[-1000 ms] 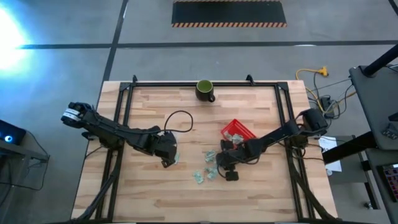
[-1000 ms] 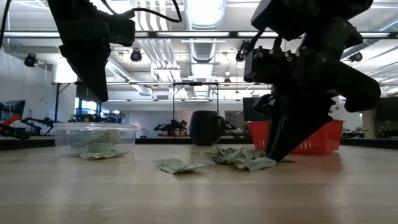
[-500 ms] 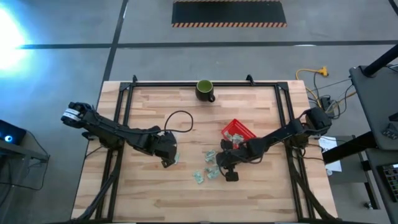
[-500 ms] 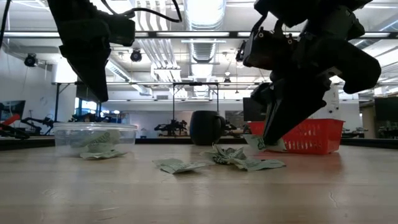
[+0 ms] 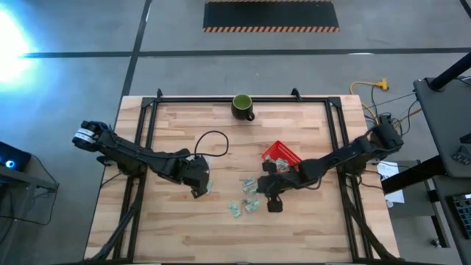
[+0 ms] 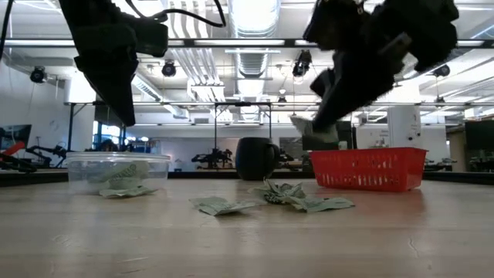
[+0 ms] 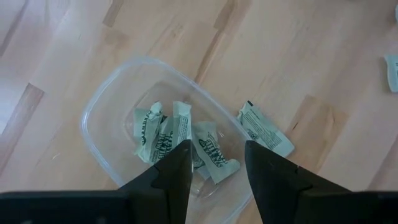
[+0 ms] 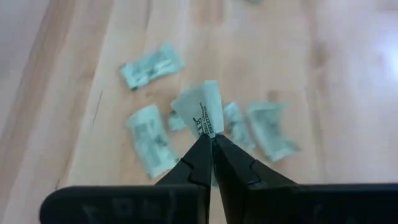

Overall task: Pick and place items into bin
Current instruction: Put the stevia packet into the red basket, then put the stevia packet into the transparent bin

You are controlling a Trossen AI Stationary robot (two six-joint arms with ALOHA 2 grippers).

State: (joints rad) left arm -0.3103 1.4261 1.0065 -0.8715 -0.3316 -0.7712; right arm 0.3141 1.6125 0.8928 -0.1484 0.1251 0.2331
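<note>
— Since the right gripper [image 8: 208,140] pinches one pale green-and-white wrapped packet [image 8: 200,111] aloft near the table's middle, why?

— Likely to carry it to the red mesh basket [image 5: 282,154]. Left gripper [image 7: 214,158], spread, hangs over the clear plastic tub [image 7: 99,115].

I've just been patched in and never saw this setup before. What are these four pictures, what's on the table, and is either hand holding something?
Two dark robot arms work at a wooden table. One picture looks straight down, one looks level across the tabletop, and one comes from each wrist. The right hand is shut on a packet, lifted above the loose packets near the red basket. The left hand is open and empty over a clear tub with packets inside. A dark green mug stands at the far edge.
</note>
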